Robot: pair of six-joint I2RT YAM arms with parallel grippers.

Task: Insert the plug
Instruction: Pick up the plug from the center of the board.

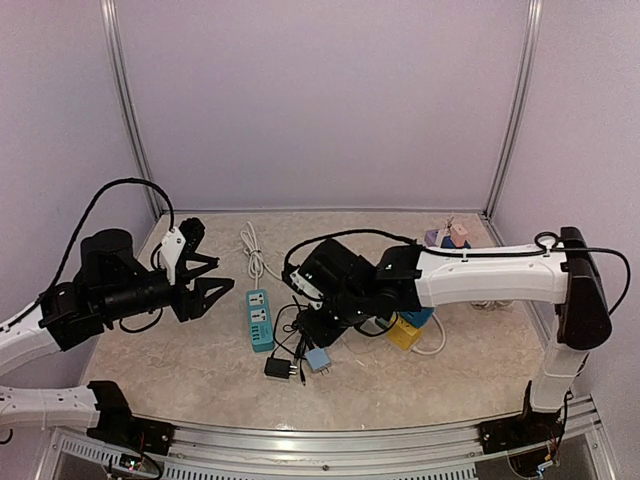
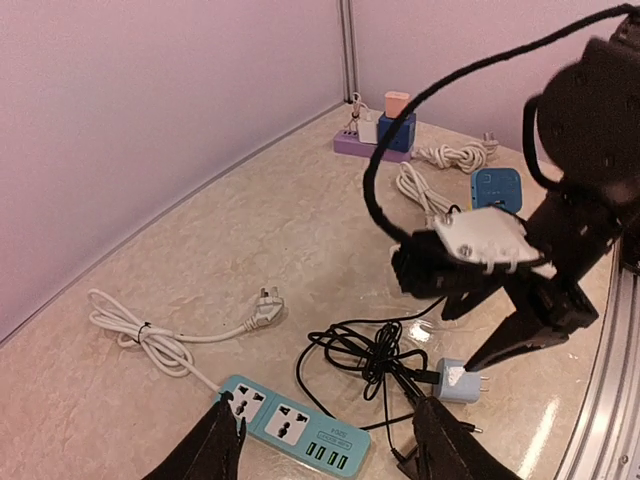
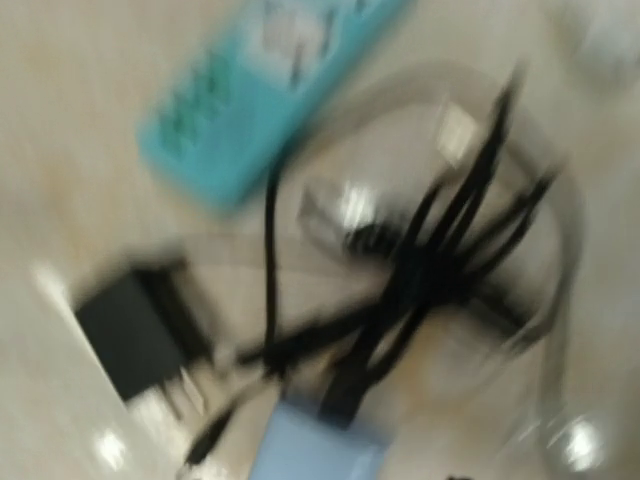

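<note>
1. The left claw (image 1: 216, 278) hovers left of the teal power strip (image 1: 260, 318), its fingers spread wide and holding nothing.
2. The right claw (image 1: 320, 332) hangs low over a tangle of black cable (image 2: 375, 355); I cannot tell how wide it stands.
3. A blue plug (image 1: 318, 360) and a black plug (image 1: 278, 368) lie on the table (image 1: 180, 380) near the strip's near end, neither plugged in.

the bench (image 1: 190, 385) has a polished, marble-patterned top, glossy enough to throw glare. the power strip (image 1: 260, 320) is smooth teal plastic, and the pale blue adapter (image 2: 458, 382) is plastic with a slight sheen. the black cable (image 2: 375, 350) looks matt and rubbery. the front rail (image 1: 320, 455) is ribbed bare metal.
</note>
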